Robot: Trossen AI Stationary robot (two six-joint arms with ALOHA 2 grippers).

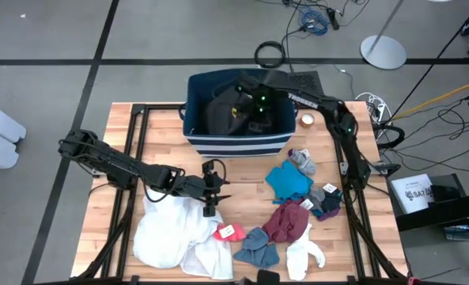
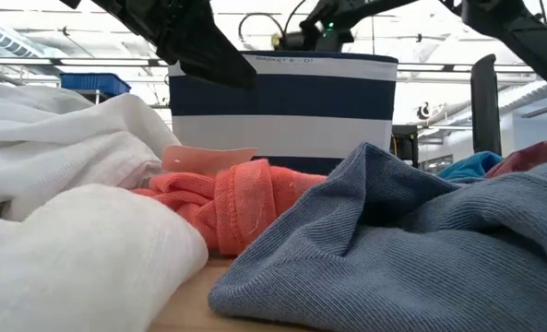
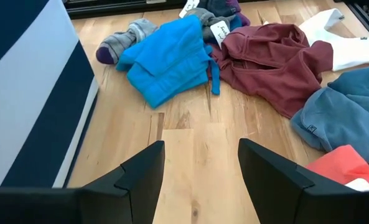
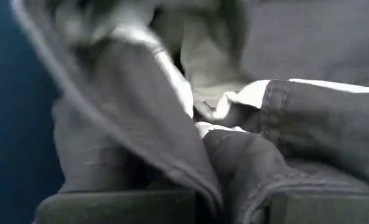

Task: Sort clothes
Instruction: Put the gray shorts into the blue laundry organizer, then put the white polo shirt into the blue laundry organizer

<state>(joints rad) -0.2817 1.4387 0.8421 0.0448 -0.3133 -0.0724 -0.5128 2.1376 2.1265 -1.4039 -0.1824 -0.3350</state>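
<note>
Wooden table (image 1: 163, 142): left pincer (image 3: 201, 168) hovers open, empty; right pincer (image 1: 246, 107), reaching into bin (image 1: 238, 142), clamps dark grey garment (image 4: 140, 124).

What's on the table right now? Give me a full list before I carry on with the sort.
Bin: one, navy with white stripes, far middle of the table.
Dark grey garment: one, inside the bin.
White garment: one large, near left.
Red piece: one, tagged, beside the white garment.
Blue-grey piece: one, near middle.
Maroon garment: one, right of middle.
Teal garment: one, in front of the bin.
White sock: one, near right.
Small grey pieces: a few, right side; count unclear.
Tape roll: one, right of the bin.
Left end effector: open, empty, over the white garment's edge.
Right end effector: shut on the dark grey garment, in the bin.
</note>
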